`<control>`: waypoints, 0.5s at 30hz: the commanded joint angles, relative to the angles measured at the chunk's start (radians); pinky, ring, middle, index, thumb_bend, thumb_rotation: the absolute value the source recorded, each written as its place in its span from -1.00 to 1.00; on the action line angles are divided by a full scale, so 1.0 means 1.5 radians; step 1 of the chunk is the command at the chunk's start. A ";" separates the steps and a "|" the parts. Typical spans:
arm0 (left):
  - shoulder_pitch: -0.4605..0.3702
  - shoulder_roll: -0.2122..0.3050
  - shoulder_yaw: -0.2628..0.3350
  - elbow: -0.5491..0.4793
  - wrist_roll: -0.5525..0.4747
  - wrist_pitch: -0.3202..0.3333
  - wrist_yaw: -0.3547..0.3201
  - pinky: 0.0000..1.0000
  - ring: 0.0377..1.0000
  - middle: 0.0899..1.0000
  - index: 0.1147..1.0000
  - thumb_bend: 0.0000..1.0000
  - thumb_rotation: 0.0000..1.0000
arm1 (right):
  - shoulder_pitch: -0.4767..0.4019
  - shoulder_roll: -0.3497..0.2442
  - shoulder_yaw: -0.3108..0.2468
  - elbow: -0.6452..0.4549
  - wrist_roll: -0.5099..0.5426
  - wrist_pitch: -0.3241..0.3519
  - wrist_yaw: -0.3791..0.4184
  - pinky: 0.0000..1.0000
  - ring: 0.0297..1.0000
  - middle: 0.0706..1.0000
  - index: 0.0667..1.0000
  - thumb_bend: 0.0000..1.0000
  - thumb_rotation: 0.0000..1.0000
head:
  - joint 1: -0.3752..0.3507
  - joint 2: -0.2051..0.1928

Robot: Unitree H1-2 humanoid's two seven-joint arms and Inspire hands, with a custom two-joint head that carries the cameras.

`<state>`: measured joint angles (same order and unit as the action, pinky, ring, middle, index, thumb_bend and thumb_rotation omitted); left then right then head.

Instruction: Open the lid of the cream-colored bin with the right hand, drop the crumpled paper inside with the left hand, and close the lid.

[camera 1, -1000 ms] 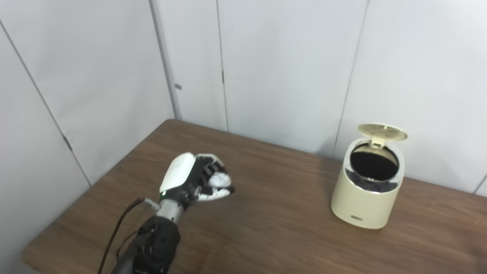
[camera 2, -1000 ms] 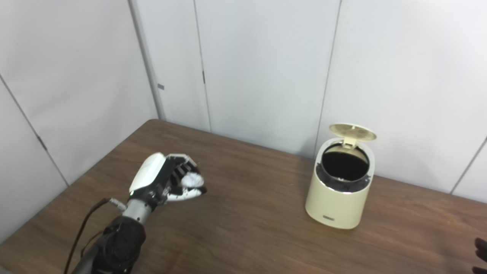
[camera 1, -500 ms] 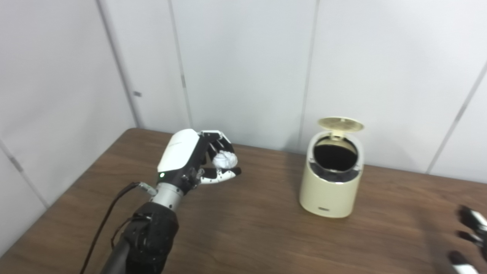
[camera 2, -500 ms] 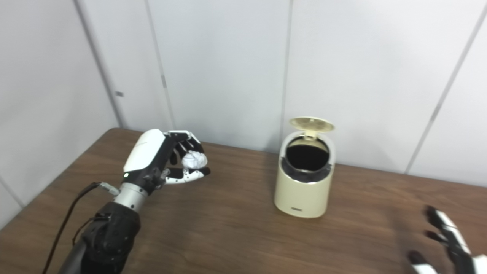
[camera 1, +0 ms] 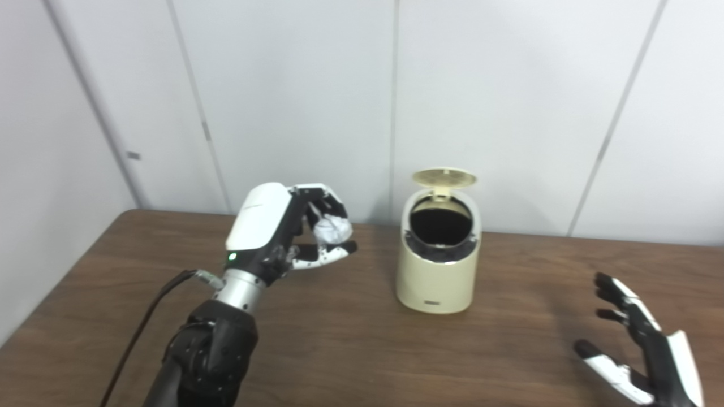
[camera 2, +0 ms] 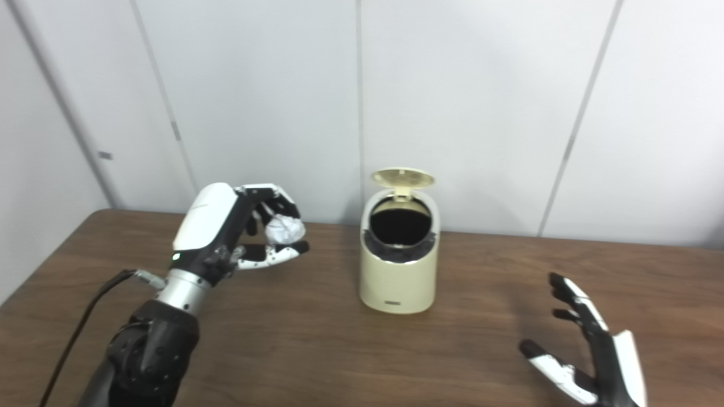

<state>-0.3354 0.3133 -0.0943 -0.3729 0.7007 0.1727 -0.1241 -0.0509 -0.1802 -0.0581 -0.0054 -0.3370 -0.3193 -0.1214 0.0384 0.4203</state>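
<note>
Lid [camera 1: 444,177] up on my smooth, rounded cream bin [camera 1: 436,271].
My left hand [camera 1: 277,229] clutches the wrinkled white paper ball [camera 1: 332,228]; my right hand [camera 1: 642,350] hangs empty, fingers spread, above the woodgrain table [camera 1: 350,345].

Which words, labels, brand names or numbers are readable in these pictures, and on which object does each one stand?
No text is readable.
Small dark label low on the front of the cream-colored bin: too small and blurred to read.
</note>
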 commanded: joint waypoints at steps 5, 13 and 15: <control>-0.044 -0.012 -0.012 0.030 0.017 -0.052 0.036 -0.34 -0.19 -0.11 -0.10 -0.05 -1.00 | 0.002 0.039 0.019 0.004 -0.011 -0.009 -0.021 0.52 0.68 0.71 0.69 0.48 0.45 | -0.023 -0.006; -0.069 -0.034 -0.042 0.083 0.049 -0.108 0.069 -0.35 -0.20 -0.12 -0.08 -0.05 -1.00 | 0.005 0.045 0.028 0.005 -0.039 -0.003 -0.031 0.56 0.70 0.73 0.70 0.46 0.48 | -0.046 -0.013; -0.076 -0.046 -0.051 0.093 0.051 -0.109 0.071 -0.35 -0.20 -0.12 -0.09 -0.05 -1.00 | 0.005 0.046 0.030 0.009 -0.037 -0.004 -0.033 0.56 0.71 0.74 0.70 0.50 0.50 | -0.051 -0.015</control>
<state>-0.4008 0.2548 -0.1655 -0.2296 0.7666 0.0287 -0.0473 -0.0534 -0.1662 -0.0426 -0.0080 -0.4002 -0.3172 -0.1530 -0.0367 0.3973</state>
